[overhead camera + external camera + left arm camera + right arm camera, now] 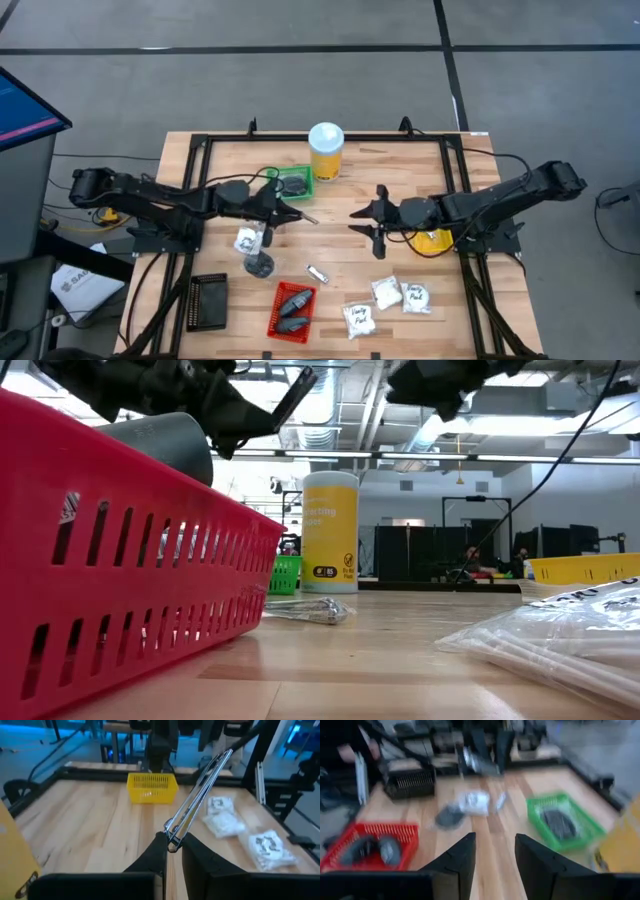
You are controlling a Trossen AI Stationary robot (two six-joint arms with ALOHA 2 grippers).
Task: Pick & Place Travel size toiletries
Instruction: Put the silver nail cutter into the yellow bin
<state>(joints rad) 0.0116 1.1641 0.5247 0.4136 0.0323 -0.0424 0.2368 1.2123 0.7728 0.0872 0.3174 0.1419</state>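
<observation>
My left gripper [292, 212] hangs above the table's left middle, shut on a thin silvery item [200, 790] that juts out past its fingertips. Below it a white sachet [247, 240] and a dark puck [260, 265] lie flat on the wood. Three more white sachets [387, 300] lie near the front right. Another small silvery item [317, 273] lies in the middle. My right gripper [352, 220] faces the left one from the right, open with nothing between its fingers [465, 855]. My left gripper pinches the silvery item by its near end [172, 839] between its two fingertips. The fingers reach almost level toward the table's right. The item points on ahead of them and slants upward, lifted clear of the table.
A red tray [275, 318] with dark items stands near the front edge, a black tray [208, 300] to its left. A green tray [305, 172] with a dark item and a tall yellow jar [326, 150] stand at the back. A yellow tray [432, 240] lies under the right arm.
</observation>
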